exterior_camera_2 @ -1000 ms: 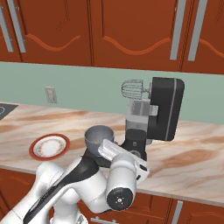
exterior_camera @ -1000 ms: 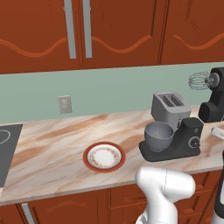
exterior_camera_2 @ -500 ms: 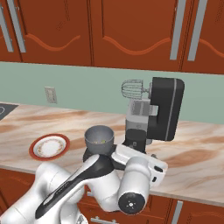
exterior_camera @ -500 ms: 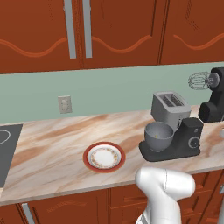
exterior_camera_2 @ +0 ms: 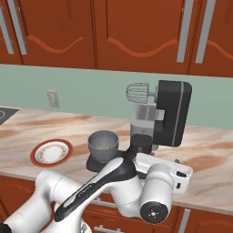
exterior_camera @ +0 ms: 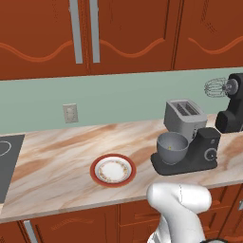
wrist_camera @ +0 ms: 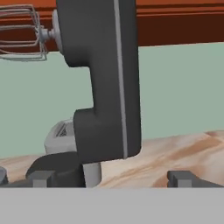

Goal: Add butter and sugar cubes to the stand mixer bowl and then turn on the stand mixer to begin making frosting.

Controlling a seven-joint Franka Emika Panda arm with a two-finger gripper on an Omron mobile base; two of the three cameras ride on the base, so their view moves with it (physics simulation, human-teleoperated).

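1. The stand mixer [exterior_camera_2: 159, 123] stood on the marble counter [exterior_camera: 57, 156], head tilted back and its whisk [wrist_camera: 22, 33] raised clear of the bowl.
2. The stand mixer bowl [exterior_camera_2: 103, 145] sat on the mixer's flat base; something small and yellowish lay inside it [exterior_camera_2: 107, 147], too small to identify.
3. The gripper [wrist_camera: 111, 178] was low beside the mixer, aimed at the back of the column; its fingers [wrist_camera: 186, 178] stood wide apart with nothing between them.
4. No butter or sugar cubes were clearly visible on the counter; the red-rimmed plate [exterior_camera: 113, 170] looked bare.
5. Judged step: going for the mixer's control. The round dial [exterior_camera: 207, 154] sat on the side of the column, so the hand likely needed to come round to that face.
6. To do it well: approach slowly, bring one fingertip square onto the dial, and avoid shoving the column or knocking the toaster [exterior_camera: 184, 116] behind it.
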